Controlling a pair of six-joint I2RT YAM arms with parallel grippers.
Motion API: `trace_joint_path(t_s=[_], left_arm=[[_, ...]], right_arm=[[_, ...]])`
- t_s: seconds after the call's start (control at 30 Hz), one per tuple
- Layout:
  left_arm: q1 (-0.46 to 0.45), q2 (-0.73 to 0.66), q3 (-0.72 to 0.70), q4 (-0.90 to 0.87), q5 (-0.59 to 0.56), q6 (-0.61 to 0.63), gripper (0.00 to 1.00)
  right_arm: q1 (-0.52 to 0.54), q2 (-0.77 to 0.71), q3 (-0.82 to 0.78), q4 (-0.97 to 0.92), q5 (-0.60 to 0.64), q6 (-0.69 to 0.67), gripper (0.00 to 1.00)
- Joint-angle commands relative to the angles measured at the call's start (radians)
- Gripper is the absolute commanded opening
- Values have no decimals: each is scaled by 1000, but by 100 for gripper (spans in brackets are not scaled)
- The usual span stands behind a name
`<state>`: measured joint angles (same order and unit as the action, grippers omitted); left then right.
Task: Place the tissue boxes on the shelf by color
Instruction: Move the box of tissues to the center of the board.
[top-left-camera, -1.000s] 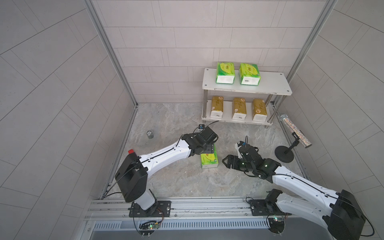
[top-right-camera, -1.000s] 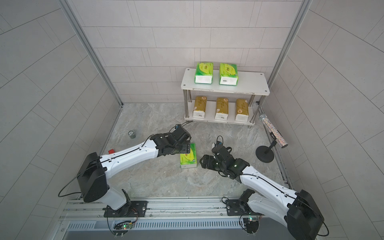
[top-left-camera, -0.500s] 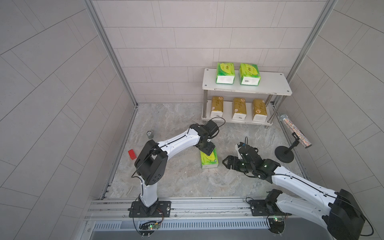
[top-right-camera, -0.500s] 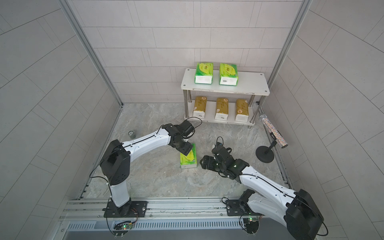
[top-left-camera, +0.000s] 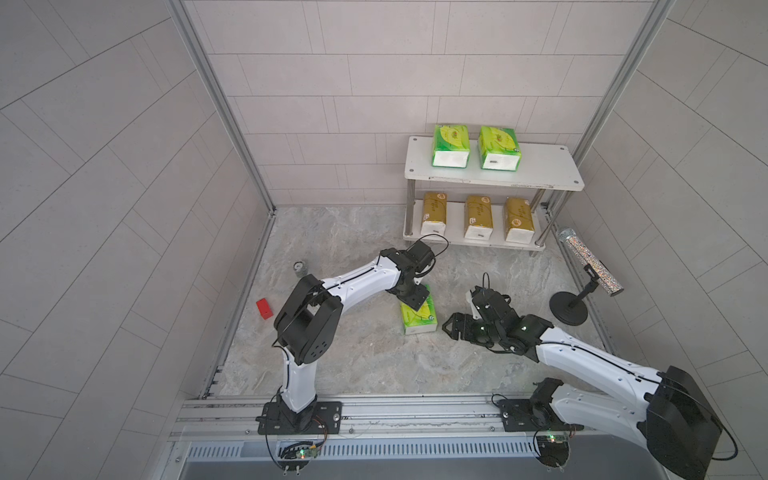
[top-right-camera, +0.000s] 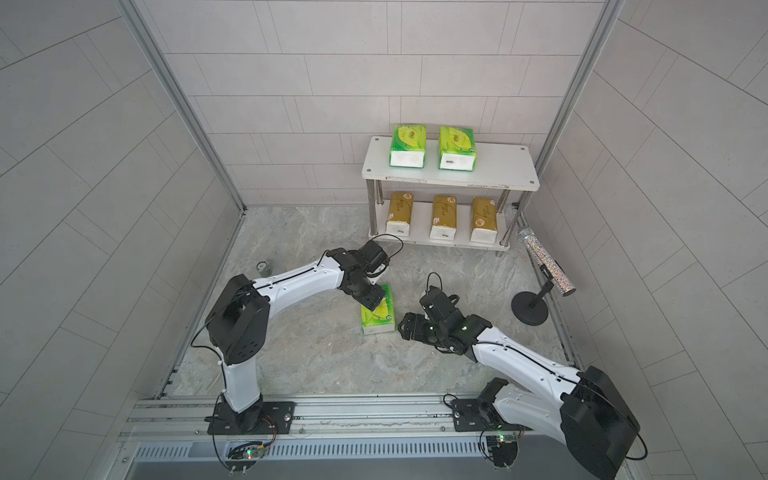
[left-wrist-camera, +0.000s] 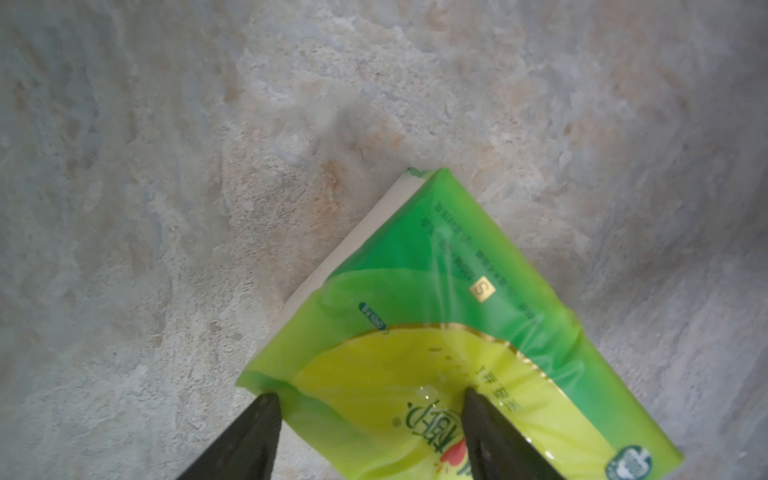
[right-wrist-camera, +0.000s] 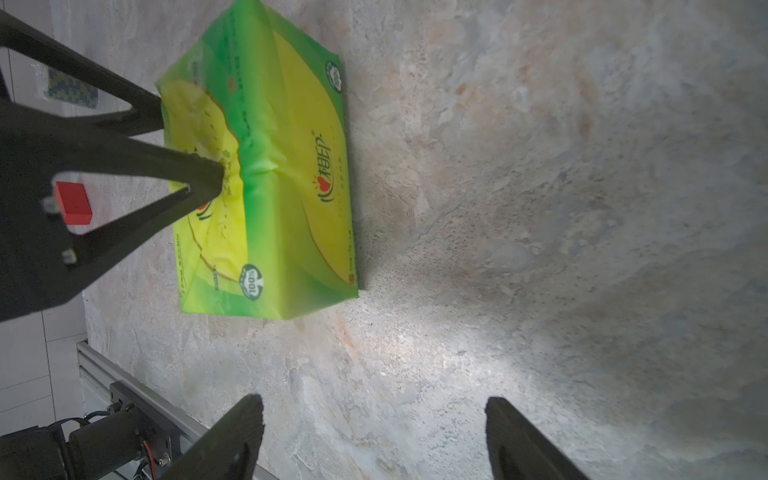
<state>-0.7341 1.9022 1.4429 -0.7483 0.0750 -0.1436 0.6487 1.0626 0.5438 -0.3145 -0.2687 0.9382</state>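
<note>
Last green pack (top-left-camera: 420, 322), floor before shelf (top-left-camera: 540, 166): left gripper (left-wrist-camera: 370, 399) had dropped onto it, pinching; right gripper (right-wrist-camera: 374, 411) spread, idle. Top-tier placement remained.

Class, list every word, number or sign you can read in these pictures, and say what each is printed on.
"100%": round badge on the green tissue pack lying on the floor.
"S": gold square on the same pack.
"相印", by a red heart: its brand.
Fine print there, and all print on the shelved gold packs and green packs: too small to read.
</note>
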Motion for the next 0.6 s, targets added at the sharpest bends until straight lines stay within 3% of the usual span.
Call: trace_joint_path(t_s=[0.0,0.1,0.23,0.57], left_arm=[[30,9,-80,29,-41,-191,70],[29,-5,-128,60,-26,-308,68],[28,-17,-155,61,-41,-347,67],[29,-103,-166,-12,-75,-402,67]], right_arm=[[-1,-32,0,35,33,43,87],[-1,-67,-29,83,83,76,87],[-1,-67,-43,122,125,87,87],[-1,144,28,262,114,61,88]])
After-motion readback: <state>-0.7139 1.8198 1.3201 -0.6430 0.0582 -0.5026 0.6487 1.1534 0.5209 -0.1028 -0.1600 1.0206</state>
